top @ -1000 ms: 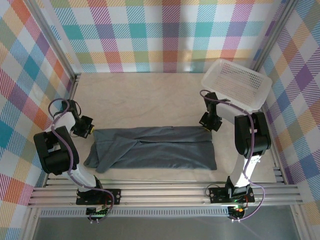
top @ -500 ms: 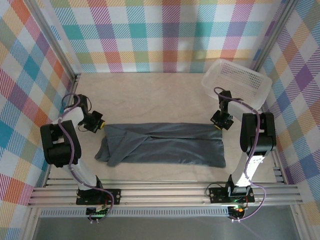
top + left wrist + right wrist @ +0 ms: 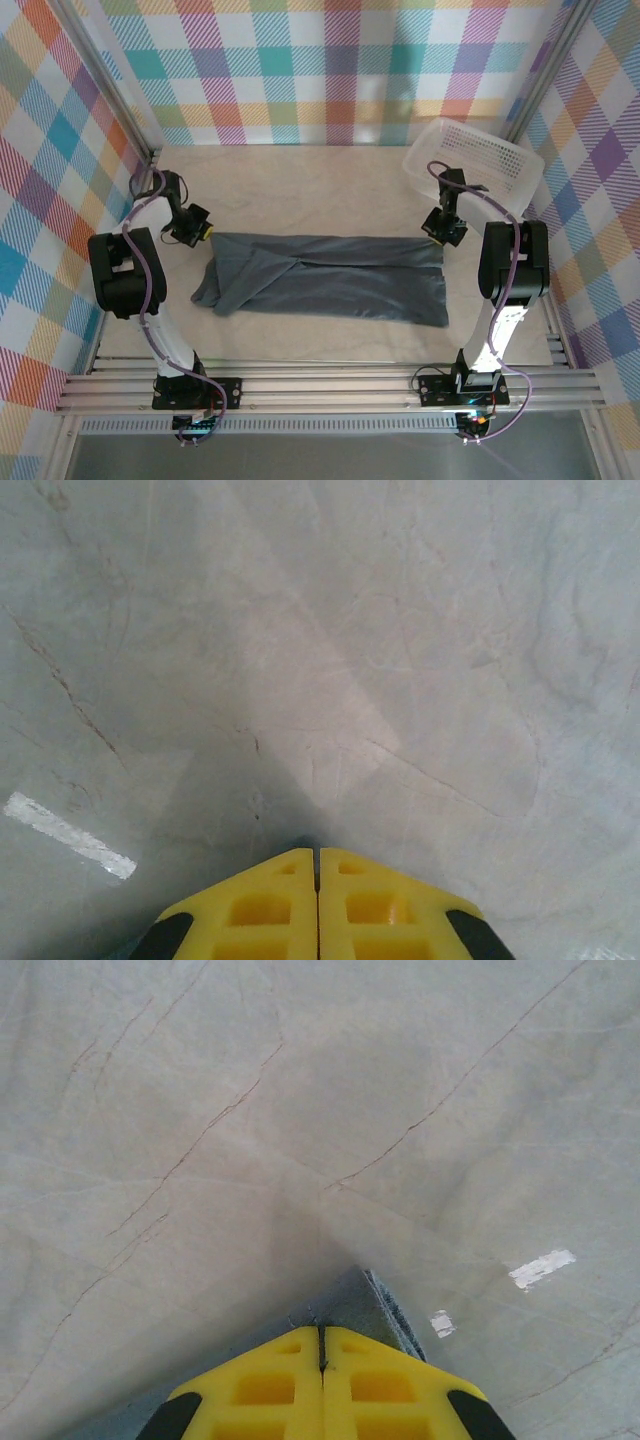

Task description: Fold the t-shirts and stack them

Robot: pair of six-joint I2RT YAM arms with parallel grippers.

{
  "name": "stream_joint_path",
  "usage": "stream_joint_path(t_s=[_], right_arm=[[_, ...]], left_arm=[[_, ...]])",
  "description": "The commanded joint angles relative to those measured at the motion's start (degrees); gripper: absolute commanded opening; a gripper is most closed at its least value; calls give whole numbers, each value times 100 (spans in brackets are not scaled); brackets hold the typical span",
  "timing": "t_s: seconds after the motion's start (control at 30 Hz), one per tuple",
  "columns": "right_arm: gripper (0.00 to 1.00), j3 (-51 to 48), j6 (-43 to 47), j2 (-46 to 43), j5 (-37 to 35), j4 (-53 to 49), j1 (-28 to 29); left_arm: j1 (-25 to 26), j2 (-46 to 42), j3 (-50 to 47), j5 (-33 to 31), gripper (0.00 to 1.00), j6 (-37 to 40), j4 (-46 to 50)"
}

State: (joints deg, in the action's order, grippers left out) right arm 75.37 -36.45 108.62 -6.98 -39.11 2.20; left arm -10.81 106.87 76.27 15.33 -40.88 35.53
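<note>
This is a robot lab's test cell: a pale, marble-patterned table boxed in by an aluminium frame hung with bright plaid cloth walls, with a cabled left arm and right arm bolted at its near rail.

Bright, even light from above; the overview is crisp, the close-ups dimmer and softer.

In the top view the pale marbled tabletop is evenly lit. Only thin, soft-edged shadows run along the dark charcoal-grey t-shirt and under the black robot arms. Both wrist views look greyer. A broad, diffuse shadow fans out ahead of the yellow plastic fingertips, which are slightly out of focus at the bottom edge, while the tabletop's fine veins stay legible.
</note>
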Motion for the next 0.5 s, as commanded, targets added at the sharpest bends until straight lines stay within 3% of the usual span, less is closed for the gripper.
stream_joint_path(t_s=[0.0, 0.07, 0.2, 0.33, 0.47], right_arm=[[16, -58, 145, -216, 138, -75, -41], [26, -133, 172, -450, 211, -93, -35], [35, -400, 242, -985, 374, -81, -42], [36, -600, 289, -1511, 542, -125, 8], [35, -925, 207, -2039, 798, -122, 270]], left_arm=[[9, -176, 116, -377, 21, 160, 382], [9, -429, 47, -558, 38, 151, 468], [9, -1041, -188, -873, 54, 196, 673], [202, -1613, -540, -870, 57, 252, 710], [840, -2048, -980, -706, 51, 370, 805]])
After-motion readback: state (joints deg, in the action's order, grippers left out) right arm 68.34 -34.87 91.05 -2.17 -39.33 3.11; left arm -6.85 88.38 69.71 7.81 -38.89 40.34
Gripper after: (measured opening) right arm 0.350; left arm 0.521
